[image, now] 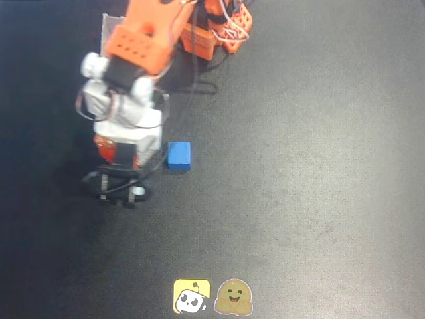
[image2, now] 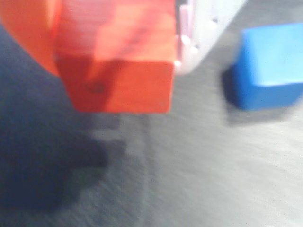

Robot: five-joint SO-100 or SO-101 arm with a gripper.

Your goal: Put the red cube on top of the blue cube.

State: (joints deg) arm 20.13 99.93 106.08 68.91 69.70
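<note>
The red cube (image2: 118, 61) sits between my gripper's (image2: 113, 42) orange finger (image2: 28, 33) on the left and white finger (image2: 203, 33) on the right, lifted off the dark table with its shadow below. In the overhead view only a sliver of the red cube (image: 103, 147) shows under my gripper (image: 117, 153). The blue cube (image: 179, 155) rests on the table just right of the gripper, apart from it. In the wrist view the blue cube (image2: 270, 66) lies at the right edge.
The table is a dark mat (image: 312, 166). The arm's orange base and cables (image: 212, 33) are at the top. A white box edge (image: 106, 26) shows behind the arm. Two stickers (image: 212, 297) lie at the front edge.
</note>
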